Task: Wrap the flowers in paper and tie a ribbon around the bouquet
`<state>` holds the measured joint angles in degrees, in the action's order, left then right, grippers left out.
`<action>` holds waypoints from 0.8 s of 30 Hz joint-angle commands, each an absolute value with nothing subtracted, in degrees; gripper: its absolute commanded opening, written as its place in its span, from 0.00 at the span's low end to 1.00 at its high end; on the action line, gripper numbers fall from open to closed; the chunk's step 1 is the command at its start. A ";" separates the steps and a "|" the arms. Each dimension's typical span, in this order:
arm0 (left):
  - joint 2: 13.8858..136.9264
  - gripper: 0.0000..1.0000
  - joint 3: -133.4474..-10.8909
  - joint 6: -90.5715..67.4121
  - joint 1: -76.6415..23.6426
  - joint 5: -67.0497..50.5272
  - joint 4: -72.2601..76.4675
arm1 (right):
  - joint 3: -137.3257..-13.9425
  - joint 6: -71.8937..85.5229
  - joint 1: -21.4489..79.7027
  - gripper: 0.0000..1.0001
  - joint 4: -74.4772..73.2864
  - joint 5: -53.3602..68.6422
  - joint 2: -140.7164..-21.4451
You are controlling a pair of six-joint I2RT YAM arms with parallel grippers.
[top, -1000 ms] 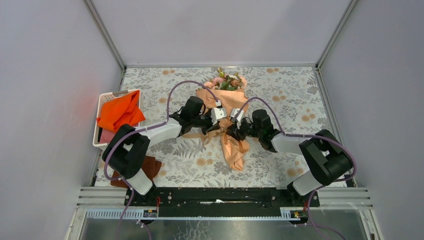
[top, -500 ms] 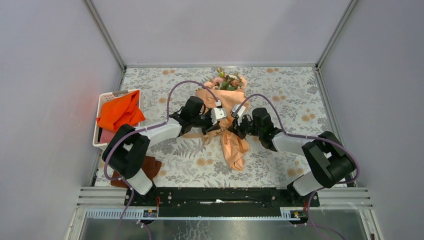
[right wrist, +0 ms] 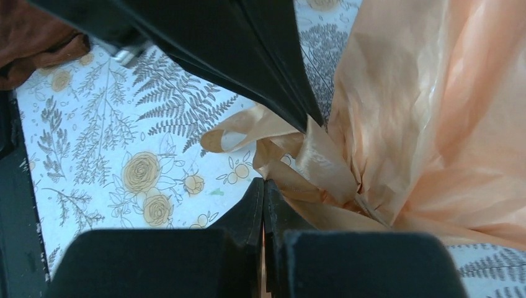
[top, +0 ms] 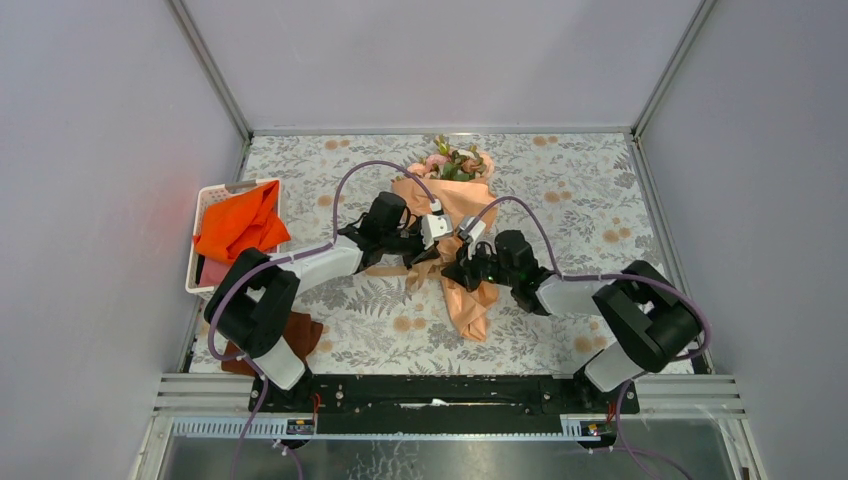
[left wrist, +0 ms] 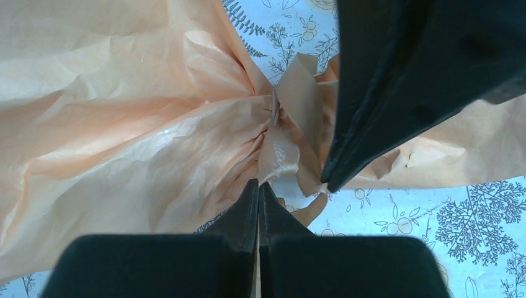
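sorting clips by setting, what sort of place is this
Most likely a robot lab test booth, not a flower shop: plain grey walls close in a floral-print table, the left arm and right arm are bolted to a rail at its near edge, and the bouquet lies between them.

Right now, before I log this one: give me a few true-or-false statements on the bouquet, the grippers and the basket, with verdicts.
1. The left gripper and the right gripper are both shut. True.
2. The flowers point toward the arm bases. False: they lie at the far end, and the tail points toward the bases.
3. The basket holds an orange cloth. True.
4. The paper lies flat and unwrapped. False: it is gathered into a cone around the stems.
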<state>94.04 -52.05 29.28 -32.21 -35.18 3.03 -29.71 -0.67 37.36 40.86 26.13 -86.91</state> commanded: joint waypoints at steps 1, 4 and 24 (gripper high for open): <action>94.03 0.00 -53.61 28.92 -31.91 -36.03 4.76 | -31.04 6.00 37.65 0.00 50.14 22.87 -91.92; 94.00 0.00 -53.55 29.04 -31.92 -36.33 4.66 | -31.99 8.93 37.58 0.00 52.70 19.57 -94.39; 94.82 0.00 -51.81 29.22 -32.30 -38.55 6.36 | -33.09 18.67 37.43 0.08 58.55 7.05 -98.50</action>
<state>94.04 -52.05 29.32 -32.21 -37.10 3.03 -30.70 17.23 37.39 57.36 10.90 -99.00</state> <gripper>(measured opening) 0.006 0.044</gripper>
